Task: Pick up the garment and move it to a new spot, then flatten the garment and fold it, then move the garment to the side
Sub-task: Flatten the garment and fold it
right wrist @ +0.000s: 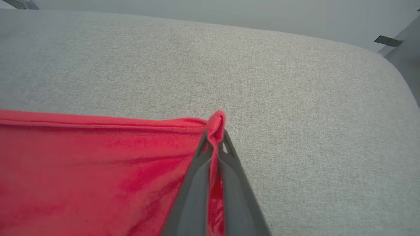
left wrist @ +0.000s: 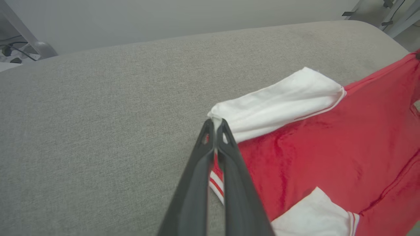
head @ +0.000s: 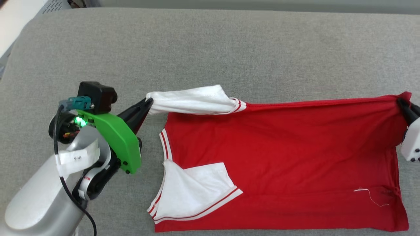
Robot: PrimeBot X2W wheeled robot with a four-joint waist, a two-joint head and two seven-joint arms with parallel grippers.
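Firmly, both jaws pinch the garment (head: 279, 147) — stretched.

Work surface: counter (head: 210, 42) covered in grey woven fabric with a padded look, rounded corners and a fine, uniform, speckled weave.

Head view, beyond the far edge: a strip of pale grey wall (head: 262, 4). In the top left corner, a white case with a slotted grey side sits; it is too small for detail.

Left wrist view: plain pale grey backdrop (left wrist: 164, 23) behind the counter. At upper left, a slanted metal leg (left wrist: 19, 29) with dark cables (left wrist: 13, 52) near its foot. At upper right, more metal legs (left wrist: 398, 19) carry bits of black tape.

Right wrist view: a grey leg (right wrist: 407, 39) at the right edge, with a black tape patch (right wrist: 388, 41) on it.

Light: soft and even, shadows faint.
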